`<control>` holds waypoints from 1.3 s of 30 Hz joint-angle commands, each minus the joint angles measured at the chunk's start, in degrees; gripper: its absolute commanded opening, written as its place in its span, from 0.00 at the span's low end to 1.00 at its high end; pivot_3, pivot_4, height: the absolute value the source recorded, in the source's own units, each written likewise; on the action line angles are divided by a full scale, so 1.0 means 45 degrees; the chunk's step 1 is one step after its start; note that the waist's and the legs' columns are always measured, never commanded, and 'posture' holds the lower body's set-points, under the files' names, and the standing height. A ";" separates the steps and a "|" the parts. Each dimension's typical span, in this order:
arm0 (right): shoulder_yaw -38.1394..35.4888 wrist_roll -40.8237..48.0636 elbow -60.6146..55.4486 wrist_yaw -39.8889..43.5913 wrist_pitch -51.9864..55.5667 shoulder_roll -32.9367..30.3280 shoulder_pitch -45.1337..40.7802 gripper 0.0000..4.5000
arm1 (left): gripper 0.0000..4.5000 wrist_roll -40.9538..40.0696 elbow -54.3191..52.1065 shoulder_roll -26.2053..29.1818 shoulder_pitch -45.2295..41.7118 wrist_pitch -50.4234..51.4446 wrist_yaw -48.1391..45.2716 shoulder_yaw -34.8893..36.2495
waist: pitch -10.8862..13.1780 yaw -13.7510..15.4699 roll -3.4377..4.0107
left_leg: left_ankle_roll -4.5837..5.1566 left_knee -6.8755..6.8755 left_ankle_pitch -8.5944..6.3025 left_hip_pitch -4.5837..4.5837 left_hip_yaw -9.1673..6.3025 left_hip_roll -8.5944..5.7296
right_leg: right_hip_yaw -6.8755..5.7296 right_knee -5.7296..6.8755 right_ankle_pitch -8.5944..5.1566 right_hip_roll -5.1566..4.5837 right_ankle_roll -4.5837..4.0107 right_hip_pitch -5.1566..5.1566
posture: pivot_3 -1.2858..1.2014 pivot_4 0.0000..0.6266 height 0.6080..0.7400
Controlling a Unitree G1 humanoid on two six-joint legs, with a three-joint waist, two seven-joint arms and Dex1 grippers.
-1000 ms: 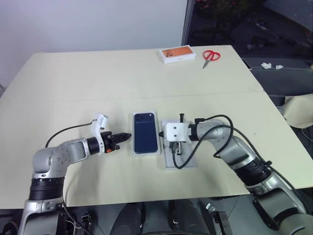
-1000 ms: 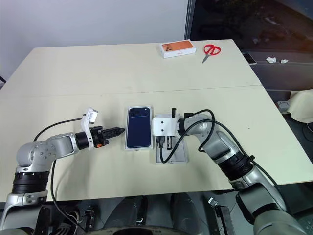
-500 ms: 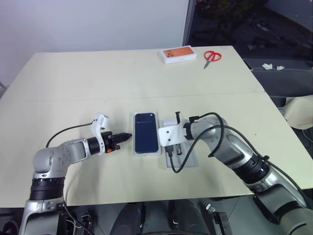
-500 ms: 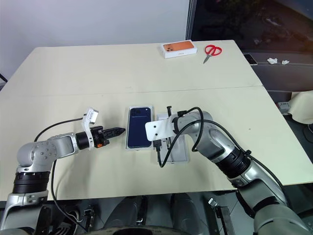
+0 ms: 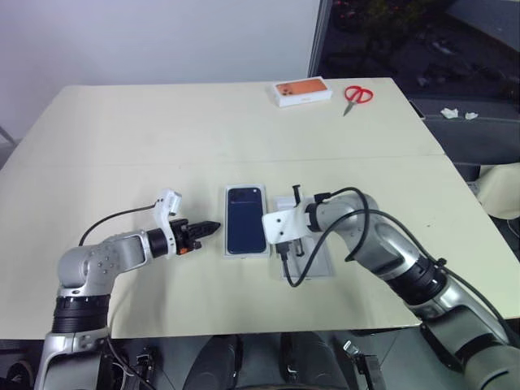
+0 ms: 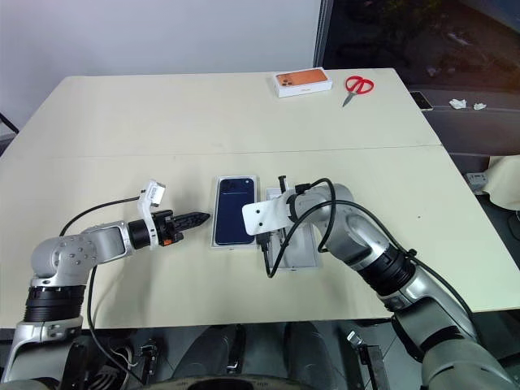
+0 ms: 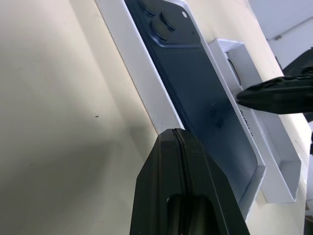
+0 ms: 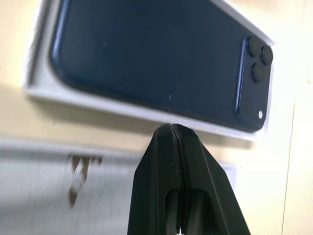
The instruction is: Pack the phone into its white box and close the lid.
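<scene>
Cream table (image 5: 162,130) | orange-topped box (image 5: 301,91), red scissors (image 5: 357,96) far edge | both pincers closed, empty

No text, label or number can be read on anything here.

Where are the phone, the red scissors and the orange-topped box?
phone (image 5: 246,231), left eye view, middle of its dark back.
red scissors (image 5: 358,95), left eye view, on the handles.
orange-topped box (image 6: 301,80), right eye view, centre of its orange top.
</scene>
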 commanded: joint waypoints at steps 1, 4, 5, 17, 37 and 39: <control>0.0342 -0.0450 0.0711 0.0055 0.0224 0.0073 0.0228 0.01 | 0.00 -0.0073 -0.0396 0.0036 -0.0086 0.0062 0.0033 0.0201 | -0.0001 0.0004 -0.0001 | 0.0000 0.0002 0.0000 0.0000 0.0000 0.0000 | 0.0000 0.0000 0.0000 0.0000 0.0000 0.0001 | 0.52 0.24 1.00; 0.0307 -0.0541 0.0733 0.0113 0.0130 0.0058 0.0261 0.01 | 0.00 -0.0087 -0.0456 0.0017 -0.0064 0.0083 0.0071 0.0191 | -0.0001 0.0028 -0.0001 | 0.0000 0.0002 0.0000 0.0000 -0.0001 -0.0001 | -0.0002 0.0000 0.0000 -0.0001 0.0000 0.0003 | 0.52 0.24 1.00; 0.0289 -0.0531 0.0715 0.0133 0.0138 0.0077 0.0268 0.01 | 0.00 -0.0093 -0.0460 -0.0001 -0.0070 0.0086 0.0091 0.0193 | -0.0001 0.0027 -0.0001 | 0.0001 0.0003 0.0000 0.0000 0.0000 -0.0002 | -0.0002 0.0000 0.0000 -0.0001 0.0000 0.0005 | 0.52 0.24 1.00; 0.0118 -0.0277 0.0880 0.0389 0.0054 -0.0039 0.0673 0.01 | 0.00 0.0409 -0.0134 -0.0528 -0.0591 0.0139 0.0154 -0.0796 | -0.0002 0.0098 -0.0003 | 0.0001 0.0010 0.0000 0.0002 -0.0014 -0.0017 | -0.0014 -0.0007 0.0000 -0.0012 0.0000 0.0026 | 0.52 0.24 1.00; -0.1288 0.0793 -0.0996 0.1492 0.0867 -0.1663 0.2086 0.01 | 0.00 0.1370 0.0408 -0.0981 -0.1550 0.0063 -0.0168 -0.1984 | -0.0001 0.0046 -0.0001 | 0.0102 0.0148 -0.0069 0.0002 -0.0031 -0.0038 | -0.0049 -0.0021 -0.0024 -0.0044 0.0039 0.0118 | 0.52 0.24 1.00; -0.1274 0.0904 -0.0967 0.1476 0.1017 -0.1505 0.2013 0.01 | 0.00 0.1472 0.0617 -0.1135 -0.1742 -0.0041 -0.0141 -0.1966 | -0.0001 0.0047 -0.0001 | 0.0102 0.0148 -0.0069 0.0000 -0.0031 -0.0038 | -0.0049 -0.0023 -0.0024 -0.0044 0.0039 0.0117 | 0.52 0.24 1.00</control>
